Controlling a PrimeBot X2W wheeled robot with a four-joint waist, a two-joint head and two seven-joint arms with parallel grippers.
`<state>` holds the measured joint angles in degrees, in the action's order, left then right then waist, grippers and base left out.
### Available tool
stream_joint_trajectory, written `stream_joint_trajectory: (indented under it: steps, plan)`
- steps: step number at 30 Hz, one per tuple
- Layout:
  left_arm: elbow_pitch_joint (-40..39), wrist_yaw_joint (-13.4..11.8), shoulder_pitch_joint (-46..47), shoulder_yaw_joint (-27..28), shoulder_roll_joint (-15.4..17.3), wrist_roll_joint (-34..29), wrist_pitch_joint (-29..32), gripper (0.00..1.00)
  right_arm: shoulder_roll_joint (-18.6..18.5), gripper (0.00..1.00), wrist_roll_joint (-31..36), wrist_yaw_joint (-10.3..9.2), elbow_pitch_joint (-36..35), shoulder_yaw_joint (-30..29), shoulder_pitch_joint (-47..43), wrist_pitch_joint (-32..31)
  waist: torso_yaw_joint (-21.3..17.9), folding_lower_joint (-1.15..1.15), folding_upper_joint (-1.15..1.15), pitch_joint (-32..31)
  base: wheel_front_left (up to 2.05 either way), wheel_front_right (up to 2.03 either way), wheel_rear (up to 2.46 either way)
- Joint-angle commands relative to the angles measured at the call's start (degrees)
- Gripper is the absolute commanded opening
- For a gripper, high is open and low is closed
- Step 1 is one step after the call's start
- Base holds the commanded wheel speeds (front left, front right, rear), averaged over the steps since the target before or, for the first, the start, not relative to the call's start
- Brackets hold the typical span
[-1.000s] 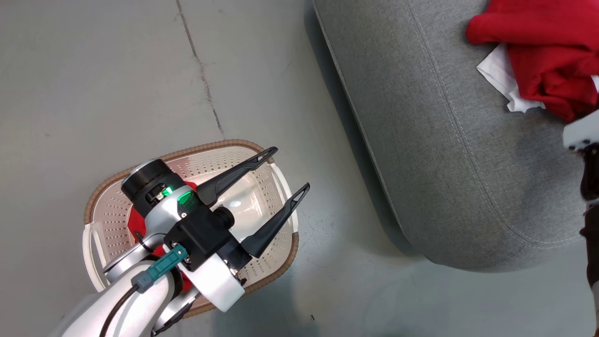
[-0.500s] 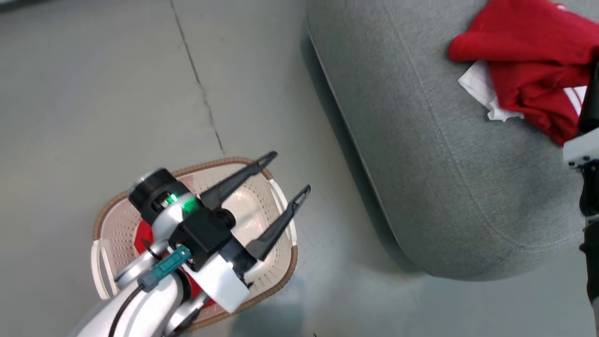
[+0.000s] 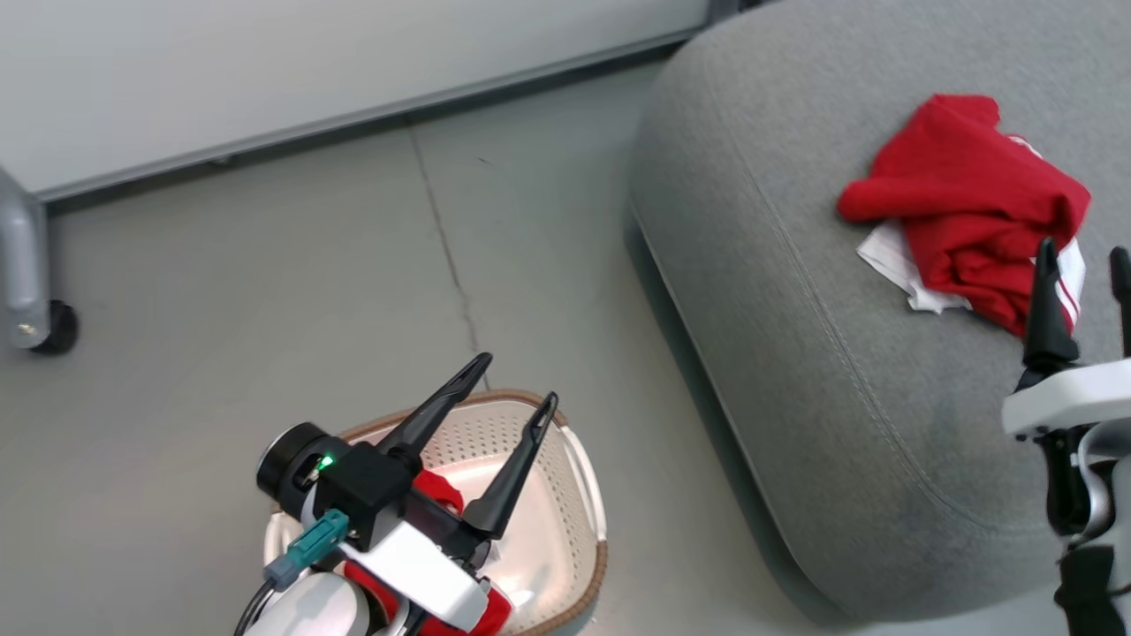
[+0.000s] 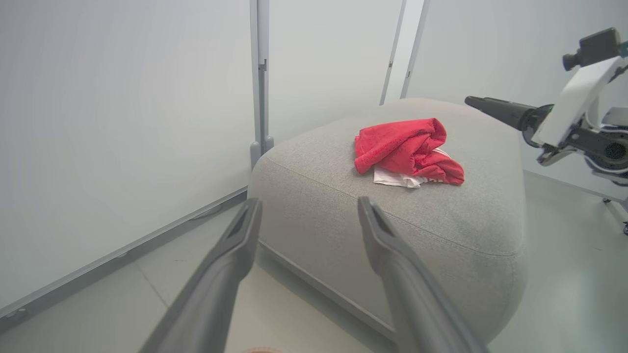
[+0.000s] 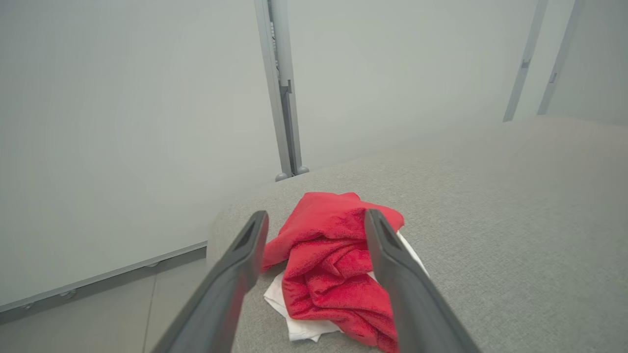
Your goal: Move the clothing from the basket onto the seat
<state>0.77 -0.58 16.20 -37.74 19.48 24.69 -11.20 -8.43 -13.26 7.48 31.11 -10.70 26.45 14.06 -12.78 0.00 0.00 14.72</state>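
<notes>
I reckon I am half through: one bright red soft garment with white trim [image 3: 963, 212] lies crumpled on the large grey upholstered seat cushion [image 3: 795, 371], free of any grip; a second red garment [image 3: 439, 491] lies down in the cream-white perforated plastic basket with the brown woven-look rim [image 3: 574, 495], which stands on the grey floor [image 3: 265, 291] near the seat; that one is what is left to me.

My right gripper [image 3: 1085, 249] has its two dark fingers spread wide with nothing between them; it hovers over the seat, the delivered garment just ahead of and below its fingertips; from the left wrist view I judge it clear of the cloth. My left gripper [image 3: 517, 380] is likewise spread wide and empty; it hangs above the basket with its fingers aimed past the far rim toward the seat, so the remaining garment lies below and behind its fingertips, partly hidden under the wrist; to take it I would have to tip that gripper down into the basket.
</notes>
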Motion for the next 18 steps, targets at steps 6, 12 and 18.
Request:
stream_joint_trajectory:
  steps: [6, 12, 18]
  plan:
    - [1.47, -3.69, -3.05, 3.49, -0.45, 2.13, -1.70, 1.00, 3.50, 1.00, 2.13, 0.03, -13.12, 2.90, -7.76, -2.91, 6.47, 0.00, 0.00, -5.75, 0.00, 0.00, 0.00]
    - [2.56, -5.46, -4.00, 6.83, -0.06, 3.47, -2.87, 1.00, 5.21, 1.00, 2.39, 0.03, -22.65, 7.30, -13.61, -6.42, 10.75, 0.00, 0.00, -7.06, 0.00, 0.00, 0.00]
    - [3.62, -6.64, -4.74, 10.59, 0.36, 4.71, -3.59, 1.00, 5.35, 1.00, 1.31, 0.03, -27.09, 10.03, -17.44, -8.34, 13.86, 0.00, 0.00, -8.34, 0.00, 0.00, 0.00]
